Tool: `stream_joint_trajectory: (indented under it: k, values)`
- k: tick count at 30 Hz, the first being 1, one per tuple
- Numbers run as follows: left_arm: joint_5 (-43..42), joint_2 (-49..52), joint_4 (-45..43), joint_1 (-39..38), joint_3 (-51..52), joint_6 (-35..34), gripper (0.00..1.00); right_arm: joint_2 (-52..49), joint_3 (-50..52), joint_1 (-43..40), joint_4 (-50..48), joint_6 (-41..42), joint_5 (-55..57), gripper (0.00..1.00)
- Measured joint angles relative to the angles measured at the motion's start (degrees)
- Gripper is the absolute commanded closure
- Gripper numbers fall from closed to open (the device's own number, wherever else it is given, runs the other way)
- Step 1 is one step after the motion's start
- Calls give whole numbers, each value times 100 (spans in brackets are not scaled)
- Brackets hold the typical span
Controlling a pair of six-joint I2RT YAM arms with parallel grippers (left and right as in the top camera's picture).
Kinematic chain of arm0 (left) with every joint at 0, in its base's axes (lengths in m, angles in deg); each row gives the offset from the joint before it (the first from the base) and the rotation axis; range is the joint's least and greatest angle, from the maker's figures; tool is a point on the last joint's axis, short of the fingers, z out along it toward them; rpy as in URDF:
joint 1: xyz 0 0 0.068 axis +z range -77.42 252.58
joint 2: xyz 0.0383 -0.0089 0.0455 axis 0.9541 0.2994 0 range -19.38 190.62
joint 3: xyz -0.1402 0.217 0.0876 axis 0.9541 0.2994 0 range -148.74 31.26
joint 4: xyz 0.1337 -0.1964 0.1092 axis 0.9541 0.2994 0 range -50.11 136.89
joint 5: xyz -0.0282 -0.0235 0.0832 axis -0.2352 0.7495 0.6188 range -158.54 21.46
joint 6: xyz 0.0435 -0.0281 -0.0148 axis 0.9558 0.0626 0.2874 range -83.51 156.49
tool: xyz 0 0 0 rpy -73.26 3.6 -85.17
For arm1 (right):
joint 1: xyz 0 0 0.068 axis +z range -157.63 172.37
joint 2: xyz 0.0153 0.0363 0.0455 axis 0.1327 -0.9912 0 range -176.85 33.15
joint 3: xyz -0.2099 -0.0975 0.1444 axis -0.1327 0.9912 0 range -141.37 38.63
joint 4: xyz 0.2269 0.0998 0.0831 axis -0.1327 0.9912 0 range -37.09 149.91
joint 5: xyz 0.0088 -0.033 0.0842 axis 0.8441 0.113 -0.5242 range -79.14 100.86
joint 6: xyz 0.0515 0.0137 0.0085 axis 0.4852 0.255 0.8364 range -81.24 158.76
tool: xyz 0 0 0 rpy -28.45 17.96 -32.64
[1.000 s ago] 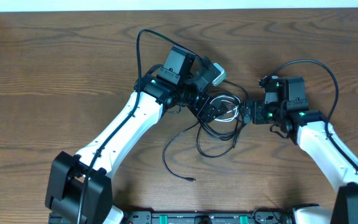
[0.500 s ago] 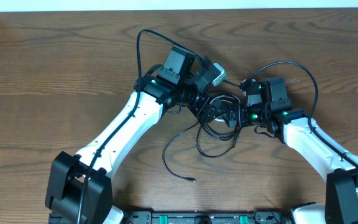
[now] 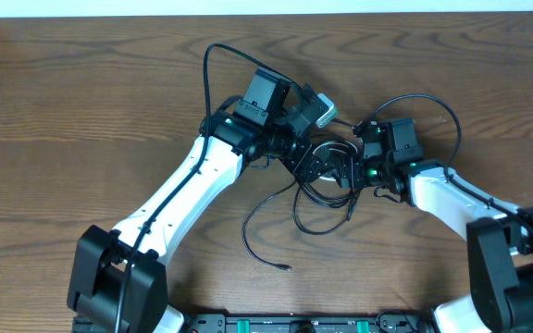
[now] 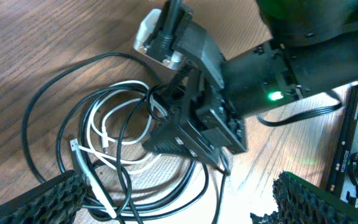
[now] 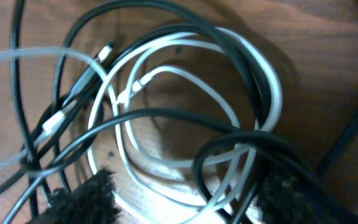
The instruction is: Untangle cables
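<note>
The cables [image 3: 327, 185] lie in a tangle at the table's middle, black loops round a shorter white cable [image 4: 132, 85]. One black cable [image 3: 248, 222] trails toward the front. My left gripper [image 3: 313, 165] hangs over the tangle's left side, wide open, and its fingers [image 4: 61, 196] straddle the loops without touching them. My right gripper [image 3: 345, 173] has pushed in from the right. In the right wrist view the right gripper [image 5: 185, 202] is open, with white cable [image 5: 272, 93] and black cable [image 5: 166, 115] strands between its fingers.
Thick black arm wires [image 3: 209, 55] arch over the left wrist and the right wrist [image 3: 433, 97]. The two gripper heads nearly meet over the tangle. A thin plug end [image 3: 288, 268] lies near the front. The brown wooden table [image 3: 81, 111] reaches to each side.
My right gripper has moved left into the tangle and its jaws have narrowed. The left arm and the cables have stayed put.
</note>
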Motion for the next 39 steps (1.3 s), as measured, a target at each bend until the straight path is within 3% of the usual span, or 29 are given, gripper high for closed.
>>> stream_joint_trajectory:
  k: [4, 7, 10, 11, 12, 30, 33, 35, 36, 37, 39]
  values:
    - [0, 0, 0, 0, 0, -2, 2, -44, 4, 4, -236, 33, 59, 53]
    - [0, 0, 0, 0, 0, 0, 2, -44, 4, 4, -219, 76, 142, 51]
    - [0, 0, 0, 0, 0, -2, 2, -44, 4, 4, -120, 90, 192, 38]
    - [2, 0, 0, 0, 0, -2, 2, -44, 4, 4, -87, 105, 203, 16]
    - [0, 0, 0, 0, 0, -2, 2, -44, 4, 4, -39, 107, 212, 1]
    - [0, 0, 0, 0, 0, -2, 2, 824, -15, 31, 382, 131, 256, 1]
    - [0, 0, 0, 0, 0, 0, 2, 837, -15, 31, 433, 142, 258, 11]
    - [2, 0, 0, 0, 0, -2, 2, 837, -15, 31, 468, 146, 269, 55]
    - [0, 0, 0, 0, 0, -2, 2, 837, -15, 31, 466, 138, 280, 68]
    - [0, 0, 0, 0, 0, -2, 2, 837, -15, 31, 468, 136, 297, 74]
    - [0, 0, -2, 0, 0, -2, 2, 837, -15, 31, 468, 138, 367, 72]
